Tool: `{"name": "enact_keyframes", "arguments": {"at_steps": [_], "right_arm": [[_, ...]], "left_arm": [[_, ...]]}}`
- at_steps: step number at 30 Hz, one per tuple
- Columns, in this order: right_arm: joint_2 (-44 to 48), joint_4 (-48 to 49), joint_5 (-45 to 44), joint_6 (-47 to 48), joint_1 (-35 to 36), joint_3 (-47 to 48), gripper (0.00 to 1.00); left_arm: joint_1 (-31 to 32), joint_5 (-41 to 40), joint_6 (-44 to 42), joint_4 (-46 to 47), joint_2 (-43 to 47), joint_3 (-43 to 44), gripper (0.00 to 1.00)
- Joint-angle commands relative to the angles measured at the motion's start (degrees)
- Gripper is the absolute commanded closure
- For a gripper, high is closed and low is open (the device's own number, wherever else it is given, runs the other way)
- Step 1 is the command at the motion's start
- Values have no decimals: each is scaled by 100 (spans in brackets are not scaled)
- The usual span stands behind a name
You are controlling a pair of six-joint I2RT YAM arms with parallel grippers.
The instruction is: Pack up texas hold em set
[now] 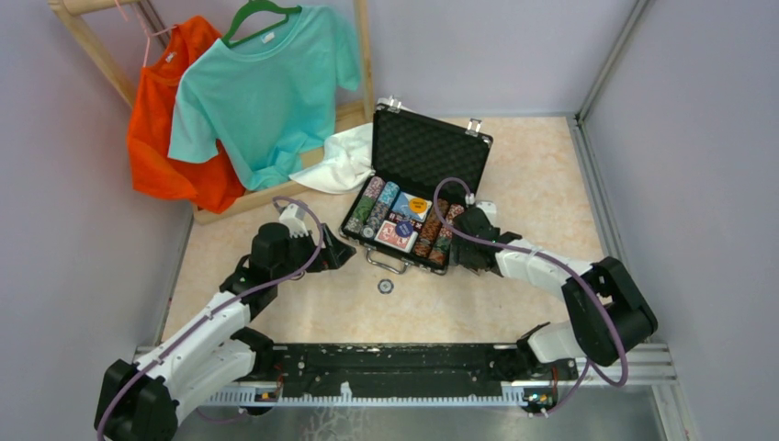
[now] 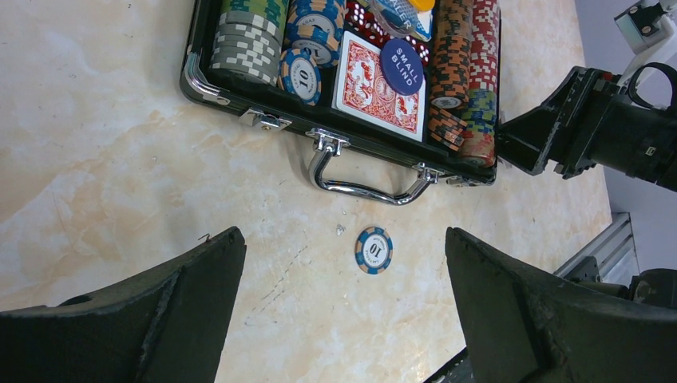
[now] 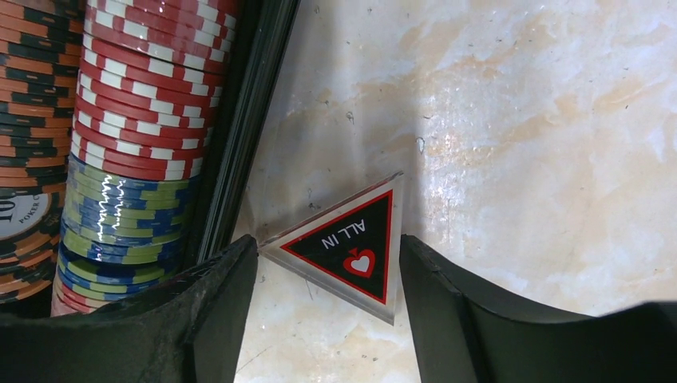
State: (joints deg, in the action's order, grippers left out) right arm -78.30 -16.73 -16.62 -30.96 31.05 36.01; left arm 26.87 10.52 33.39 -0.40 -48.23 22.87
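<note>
**STATUS: CASE OPEN, TWO PIECES LYING OUTSIDE IT**

**1. Surface / room.** A beige marble-pattern tabletop [image 1: 533, 184] is lying between pale grey walls [image 1: 73, 230]. At rear L a wooden rack [image 1: 92, 46] is carrying an orange shirt [image 1: 161, 138] and a teal shirt [image 1: 266, 83] on hangers. A white cloth [image 1: 344, 161] is lying at the rack's foot, just beside the case lid. A black base rail [image 1: 395, 363] is running along the near edge.

**2. Container.** The black case [image 1: 432, 147] is sitting mid-table w/ its lid standing up toward the rear wall and its chrome handle [image 2: 367, 190] facing the arms. Inside, chips are lying on edge in rows: grey-green [image 2: 243, 40] and blue [image 2: 315, 24] at L, orange-black [image 2: 451, 56] and red-white [image 3: 152, 88] at R. Between the rows a red deck [image 2: 371, 92] is lying back-up w/ a blue SMALL BLIND btn [image 2: 401, 66] resting on it, and red dice [image 2: 363, 20] are showing behind it.

**3. Outside the case.** A blue loose chip [image 2: 374, 250] marked "10" is lying flat just in front of the handle, not touching it. A triangular ALL IN token [image 3: 347, 243] is lying flat just beside the case's R wall.

**4. Grippers.** The L gripper [image 2: 343, 235] is hanging near the loose chip, jaws wide and holding nothing. The R gripper [image 1: 468, 241] is sitting low at the case's R side, w/ its fingers [image 3: 215, 303] bracketing the token right at its edges.

**5. Limits.** Whether the R fingers are pressing on the token cannot be told. The L wrist cam is cutting off the case's rear, and the yellow item [image 1: 415, 204] behind the dice is too small to identify.
</note>
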Motion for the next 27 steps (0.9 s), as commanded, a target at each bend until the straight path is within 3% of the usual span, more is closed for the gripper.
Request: {"name": "enact_keyframes", "arguments": {"at_steps": [1, 11, 27], "right_arm": [[-149, 72, 297, -164, 52, -136, 37], [61, -171, 275, -227, 50, 91, 43], [761, -995, 11, 1, 54, 1000, 43]], "left_arm": [[-19, -29, -78, 132, 0, -31, 0], [-23, -65, -86, 126, 19, -37, 0], [-17, -48, -78, 150, 16, -46, 0]]}}
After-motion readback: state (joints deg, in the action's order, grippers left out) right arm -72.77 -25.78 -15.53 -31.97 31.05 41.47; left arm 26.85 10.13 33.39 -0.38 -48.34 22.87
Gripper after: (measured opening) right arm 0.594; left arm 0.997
